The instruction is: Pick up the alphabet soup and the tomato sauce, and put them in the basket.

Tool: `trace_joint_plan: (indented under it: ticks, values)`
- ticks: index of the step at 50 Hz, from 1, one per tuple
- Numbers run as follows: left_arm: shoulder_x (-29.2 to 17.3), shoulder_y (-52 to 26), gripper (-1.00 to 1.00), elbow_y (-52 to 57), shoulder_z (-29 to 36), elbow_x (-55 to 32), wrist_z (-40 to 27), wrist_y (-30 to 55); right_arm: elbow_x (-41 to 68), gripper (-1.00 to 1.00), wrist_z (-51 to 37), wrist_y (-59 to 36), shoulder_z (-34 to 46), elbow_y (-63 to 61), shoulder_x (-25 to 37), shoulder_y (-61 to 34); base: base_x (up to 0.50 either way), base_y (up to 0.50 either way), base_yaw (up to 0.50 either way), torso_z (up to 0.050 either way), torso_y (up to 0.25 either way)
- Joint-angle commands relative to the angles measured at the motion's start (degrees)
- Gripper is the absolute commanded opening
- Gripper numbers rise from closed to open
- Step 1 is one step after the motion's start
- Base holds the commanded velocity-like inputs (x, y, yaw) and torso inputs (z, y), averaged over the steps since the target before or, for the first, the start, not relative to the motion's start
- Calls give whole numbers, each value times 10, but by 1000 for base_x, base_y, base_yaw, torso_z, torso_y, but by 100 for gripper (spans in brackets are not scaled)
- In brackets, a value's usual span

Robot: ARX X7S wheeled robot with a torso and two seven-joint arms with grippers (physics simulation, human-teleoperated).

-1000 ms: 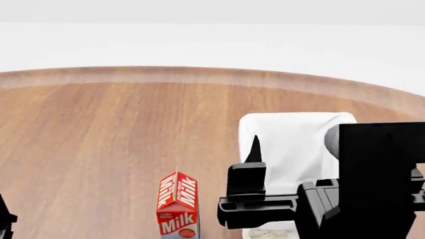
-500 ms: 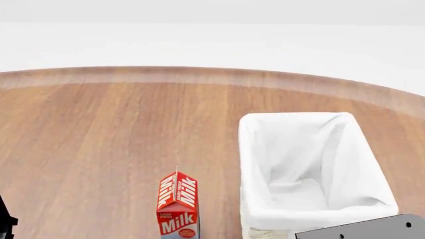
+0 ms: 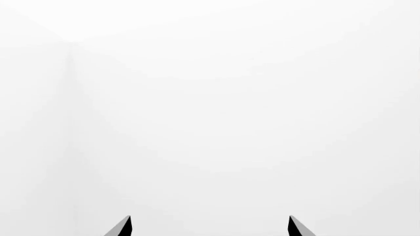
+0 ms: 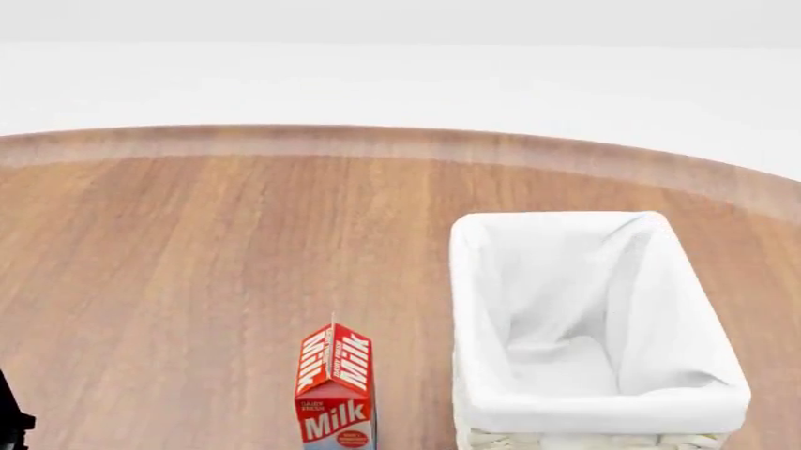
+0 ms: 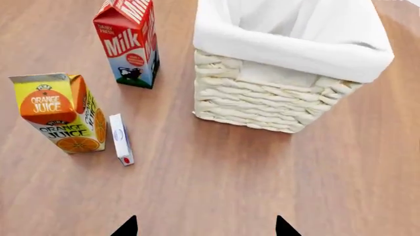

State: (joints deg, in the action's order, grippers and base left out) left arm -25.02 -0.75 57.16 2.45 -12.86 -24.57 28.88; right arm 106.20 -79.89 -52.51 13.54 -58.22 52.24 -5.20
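Neither of the 2 cans is in view anywhere, the basket (image 4: 588, 319) beside the milk carton (image 4: 336, 384) likely hides them, and the left gripper (image 3: 208, 227) and right gripper (image 5: 204, 227) both gape open holding nothing, so everything seems done.

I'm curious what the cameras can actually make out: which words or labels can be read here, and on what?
"Milk": red milk carton, on its front and its side.
"ORANGE JUICE": yellow juice carton, upper circle and again lower down.
Small print on both cartons: too small to read.
Small flat white box: no readable text.
Basket: none.
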Motion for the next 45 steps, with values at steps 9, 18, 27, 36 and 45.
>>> trace_joint_plan:
  ticks: [9, 18, 27, 36, 45]
  values:
    - [-11, 1, 100, 0, 4, -7, -12, -3, -72, 100, 27, -28, 4, -2, -9, 103, 0, 0, 0, 0, 0]
    - [-15, 1, 100, -2, 6, -9, -17, -5, -84, 100, 37, -39, 7, -1, -11, 114, 0, 0, 0, 0, 0]
    - [-18, 2, 100, -5, 9, -10, -20, -11, -114, 100, 62, -47, 8, 9, -19, 130, 0, 0, 0, 0, 0]
    - [-21, 15, 100, -11, 8, -7, -23, -28, -183, 100, 118, -49, 6, 30, -35, 161, 0, 0, 0, 0, 0]
    - [-24, 12, 100, -8, 12, -9, -27, -25, -227, 100, 156, -39, 2, 49, -39, 184, 0, 0, 0, 0, 0]
